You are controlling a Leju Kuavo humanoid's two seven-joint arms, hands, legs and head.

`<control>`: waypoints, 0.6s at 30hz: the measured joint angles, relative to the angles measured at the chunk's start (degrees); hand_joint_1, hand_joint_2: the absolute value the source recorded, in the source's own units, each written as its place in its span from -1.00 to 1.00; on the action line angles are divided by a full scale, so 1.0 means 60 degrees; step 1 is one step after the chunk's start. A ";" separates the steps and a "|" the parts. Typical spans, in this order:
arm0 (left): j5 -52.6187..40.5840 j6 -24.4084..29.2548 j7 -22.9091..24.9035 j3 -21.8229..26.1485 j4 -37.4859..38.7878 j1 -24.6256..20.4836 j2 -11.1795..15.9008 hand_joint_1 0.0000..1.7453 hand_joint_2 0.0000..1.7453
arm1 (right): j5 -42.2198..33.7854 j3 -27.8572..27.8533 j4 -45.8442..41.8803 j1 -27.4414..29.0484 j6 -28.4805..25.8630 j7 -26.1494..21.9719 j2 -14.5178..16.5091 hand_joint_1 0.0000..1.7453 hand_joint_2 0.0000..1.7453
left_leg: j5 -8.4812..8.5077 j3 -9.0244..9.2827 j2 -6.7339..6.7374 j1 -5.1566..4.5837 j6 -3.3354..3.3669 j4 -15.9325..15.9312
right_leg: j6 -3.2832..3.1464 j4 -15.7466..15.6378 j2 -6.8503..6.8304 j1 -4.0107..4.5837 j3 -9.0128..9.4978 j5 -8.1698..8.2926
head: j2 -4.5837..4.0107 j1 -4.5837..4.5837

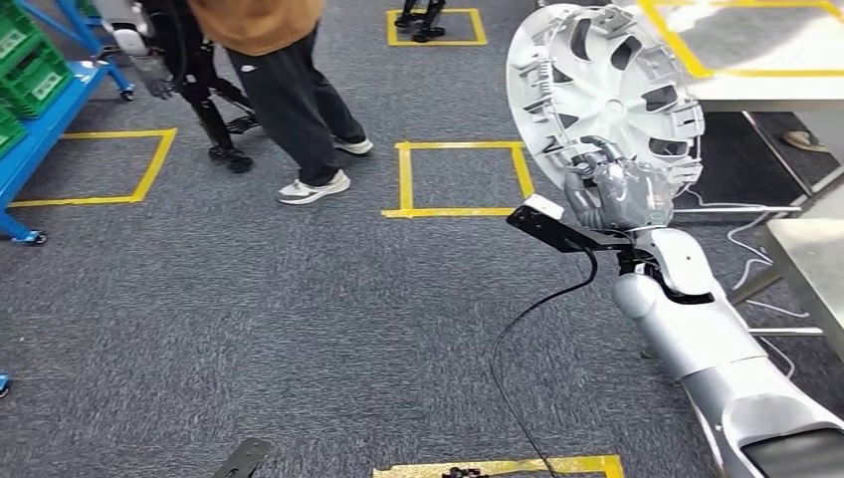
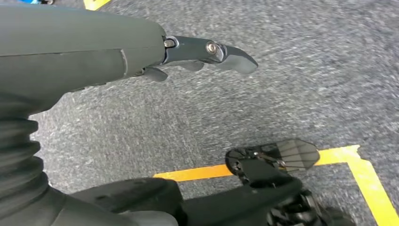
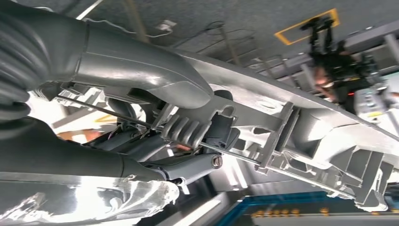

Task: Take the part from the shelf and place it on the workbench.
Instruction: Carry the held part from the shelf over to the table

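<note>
While the silver wheel cover (image 1: pixel 597 95) is riding upright over the grey carpet (image 1: pixel 299 319), gripped at its lower rim by the right hand (image 1: pixel 617 189), the left hand (image 2: pixel 207 52) is hanging empty, fingers loosely extended. Carrying looks underway; next, reaching the workbench (image 1: pixel 766 50) and lowering it flat.

The part was a round silver-white plastic wheel cover (image 1: pixel 597 90) with curved slotted openings and clip tabs around its rim. It stood tilted on edge in the air at about two o'clock in the head view, its ribbed inner face turned toward the camera, above the grey carpet and just beside the pale workbench corner. Its lower rim was gripped. In the right wrist view its ribbed rim (image 3: pixel 301 136) ran diagonally across.
</note>
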 joint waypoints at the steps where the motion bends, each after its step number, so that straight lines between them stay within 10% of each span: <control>1: -0.0004 -0.0001 0.0000 0.0000 0.0000 -0.0006 -0.0002 -1.00 1.00 | 0.0001 0.0000 0.0000 -0.0010 0.0001 0.0005 0.0001 1.00 1.00 | -0.0037 0.0031 0.0096 -0.0015 -0.0052 0.0011 | 0.0024 -0.0657 -0.0248 0.0015 0.0383 0.0218 | 0.0000 0.0002; 4: -0.0034 0.0000 0.0000 0.0000 0.0000 -0.0023 0.0015 -1.00 1.00 | 0.0009 0.0009 0.0003 -0.0065 0.0007 0.0000 0.0026 1.00 1.00 | -0.0138 0.0092 0.0335 -0.0117 -0.0199 0.0075 | -0.0135 -0.1712 -0.0593 0.0064 0.0987 0.0442 | 0.0000 -0.0062; 7: -0.0050 0.0002 0.0000 -0.0001 0.0000 -0.0031 0.0014 -1.00 1.00 | 0.0012 -0.0003 0.0014 -0.0090 0.0015 0.0009 0.0028 1.00 1.00 | -0.0245 0.0119 0.0466 -0.0099 -0.0299 0.0112 | -0.0348 -0.1714 -0.0210 0.0074 0.0943 0.0462 | 0.0000 -0.0113; 12: -0.0050 -0.0002 0.0000 0.0000 0.0000 -0.0020 -0.0005 -1.00 1.00 | 0.0022 0.0009 0.0018 -0.0124 0.0022 0.0026 0.0046 1.00 1.00 | -0.1352 -0.1084 -0.0381 -0.0039 -0.0354 0.2496 | -0.0529 -0.1729 0.0391 0.0047 0.0938 0.0485 | 0.0000 -0.0193; 14: -0.0050 -0.0002 0.0000 0.0000 0.0000 -0.0009 -0.0008 -1.00 1.00 | 0.0026 0.0017 0.0018 -0.0121 0.0025 0.0026 0.0051 1.00 1.00 | -0.1140 -0.1324 -0.0453 -0.0040 -0.0309 0.2708 | -0.0528 -0.1728 0.0669 0.0052 0.0943 0.0487 | 0.0000 -0.0196; 18: -0.0050 -0.0002 0.0000 0.0004 0.0000 -0.0024 -0.0003 -1.00 1.00 | 0.0036 0.0018 0.0019 -0.0186 0.0019 0.0031 0.0061 1.00 1.00 | 0.0016 -0.0468 -0.1178 0.0046 -0.0235 0.0628 | -0.0415 -0.1701 0.1177 0.0007 0.0886 0.0522 | 0.0000 -0.0195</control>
